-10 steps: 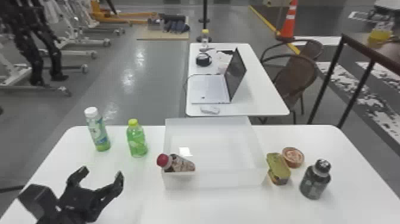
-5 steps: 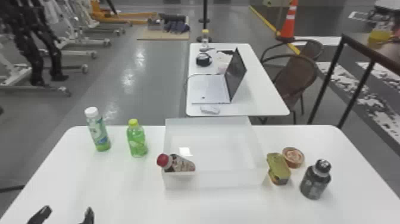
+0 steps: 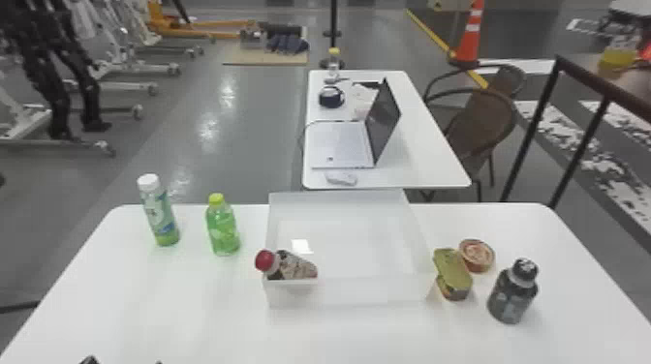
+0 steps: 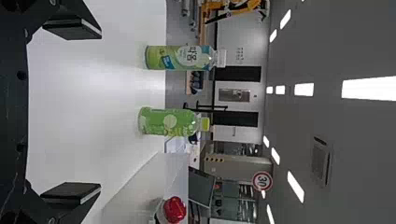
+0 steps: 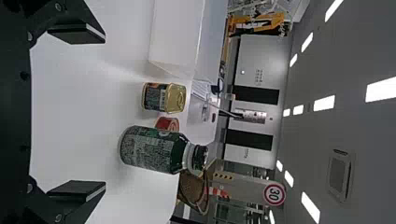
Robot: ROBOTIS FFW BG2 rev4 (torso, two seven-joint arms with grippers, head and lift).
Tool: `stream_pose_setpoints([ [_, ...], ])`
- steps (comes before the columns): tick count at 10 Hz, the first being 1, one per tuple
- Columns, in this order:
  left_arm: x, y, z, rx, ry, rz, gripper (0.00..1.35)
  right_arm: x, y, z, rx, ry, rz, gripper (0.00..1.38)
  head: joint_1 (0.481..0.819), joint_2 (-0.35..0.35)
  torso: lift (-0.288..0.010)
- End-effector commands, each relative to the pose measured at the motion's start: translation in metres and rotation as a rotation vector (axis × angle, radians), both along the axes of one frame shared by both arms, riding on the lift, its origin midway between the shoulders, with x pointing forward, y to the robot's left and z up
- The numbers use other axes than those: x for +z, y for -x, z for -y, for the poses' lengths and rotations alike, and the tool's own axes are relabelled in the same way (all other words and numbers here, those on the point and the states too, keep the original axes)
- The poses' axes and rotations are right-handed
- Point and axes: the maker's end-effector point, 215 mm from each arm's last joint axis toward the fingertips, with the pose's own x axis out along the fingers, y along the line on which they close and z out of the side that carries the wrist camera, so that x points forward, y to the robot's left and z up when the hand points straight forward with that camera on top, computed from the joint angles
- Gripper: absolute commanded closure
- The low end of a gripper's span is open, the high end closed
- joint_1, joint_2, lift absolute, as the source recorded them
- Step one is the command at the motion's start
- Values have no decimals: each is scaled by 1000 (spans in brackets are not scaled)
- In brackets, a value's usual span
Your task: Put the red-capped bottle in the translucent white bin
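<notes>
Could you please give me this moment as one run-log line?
red-capped bottle: tilted inside white bin, near-left corner | left gripper: open, empty | right gripper: open, empty

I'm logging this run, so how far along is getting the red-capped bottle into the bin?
It looks done: the red-capped bottle leans in the translucent white bin, cap up by the near left corner. Nothing is in hand; the left gripper and right gripper are open and empty. Probably no placing is left.
</notes>
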Motion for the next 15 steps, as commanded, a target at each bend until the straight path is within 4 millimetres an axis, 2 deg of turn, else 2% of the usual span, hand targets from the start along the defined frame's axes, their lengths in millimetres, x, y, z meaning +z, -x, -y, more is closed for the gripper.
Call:
stream_pose_setpoints([
  [1,-2,1,0,4,3,-4,148,0,0,0,-1,-1,0,182,549,0,-100],
  [6,-9,5,-2,20,28,-20,148,1,1,0,-2,-3,2,182,549,0,-100],
  [15,-15,8,-3,30,51,-26,148,8,22,4,-45,0,35,182,549,0,-100],
])
